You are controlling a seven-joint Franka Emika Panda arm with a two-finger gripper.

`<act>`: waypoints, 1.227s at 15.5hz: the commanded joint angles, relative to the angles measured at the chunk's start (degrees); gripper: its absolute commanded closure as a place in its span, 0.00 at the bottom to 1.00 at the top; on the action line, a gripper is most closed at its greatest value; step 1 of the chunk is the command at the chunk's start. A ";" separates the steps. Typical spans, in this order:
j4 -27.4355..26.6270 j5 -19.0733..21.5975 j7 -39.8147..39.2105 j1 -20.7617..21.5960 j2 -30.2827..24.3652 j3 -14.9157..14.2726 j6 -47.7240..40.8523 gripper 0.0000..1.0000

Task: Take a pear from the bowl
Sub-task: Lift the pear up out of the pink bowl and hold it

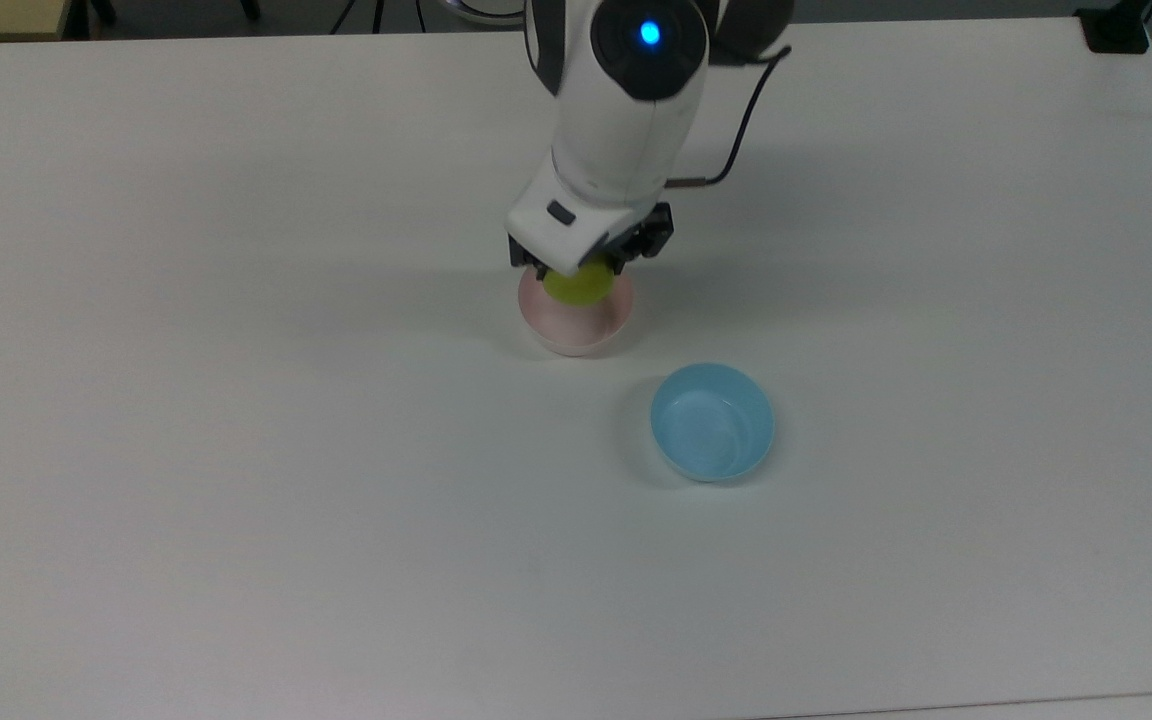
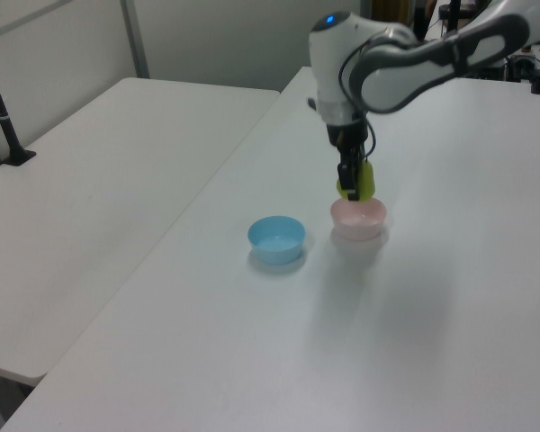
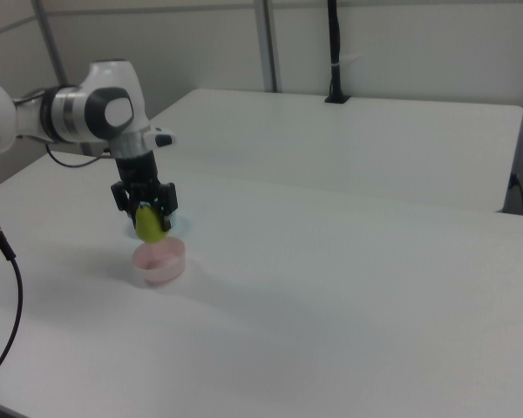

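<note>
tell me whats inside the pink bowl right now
Nothing can be seen inside the pink bowl: its bare floor shows in the right view. The pear hangs above it, held by the gripper. In the top view the pear covers the far rim.

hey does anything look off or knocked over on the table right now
Nothing stands out. The end effector holds the pear just above the pink bowl, which sits upright. The blue bowl is upright and empty. No spills.
</note>
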 commanded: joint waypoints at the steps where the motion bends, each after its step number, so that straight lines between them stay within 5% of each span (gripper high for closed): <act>1: -1.15 0.85 0.16 -1.51 -3.44 -0.68 -2.06 0.53; 10: 0.17 0.41 -8.01 -13.28 -2.57 -0.94 -1.10 0.50; 19: -0.10 0.15 -8.10 -14.52 4.11 -0.86 4.09 0.35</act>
